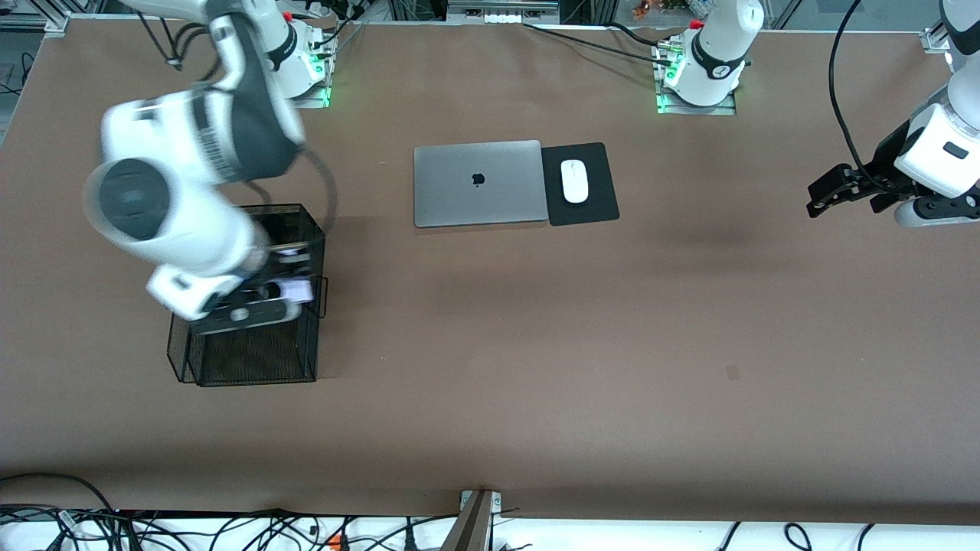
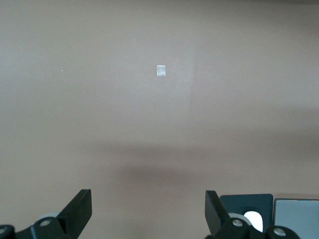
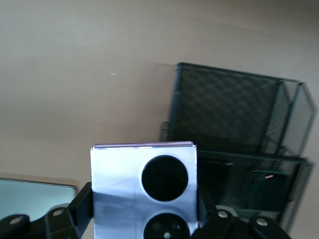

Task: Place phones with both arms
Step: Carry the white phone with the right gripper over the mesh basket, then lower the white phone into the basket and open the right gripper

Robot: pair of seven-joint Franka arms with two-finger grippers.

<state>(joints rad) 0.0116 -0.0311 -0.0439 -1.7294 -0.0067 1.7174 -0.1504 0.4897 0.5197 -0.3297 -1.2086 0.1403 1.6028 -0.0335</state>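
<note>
A lilac-white flip phone [image 3: 124, 194] with two black camera circles sits between the fingers of my right gripper [image 3: 144, 199], which is shut on its sides. In the front view that gripper [image 1: 285, 292] holds the phone [image 1: 297, 291] over the black mesh basket [image 1: 253, 360] at the right arm's end of the table. A dark flat thing [image 3: 267, 185] lies in one basket compartment; I cannot tell what it is. My left gripper [image 1: 823, 195] hangs open and empty over bare table at the left arm's end, its fingers [image 2: 79, 204] spread wide. No other phone is in clear view.
A closed grey laptop [image 1: 477, 184] lies mid-table toward the robots' bases, with a white mouse [image 1: 574, 180] on a black pad [image 1: 593, 210] beside it. A small tape mark [image 1: 732, 373] is stuck on the brown table.
</note>
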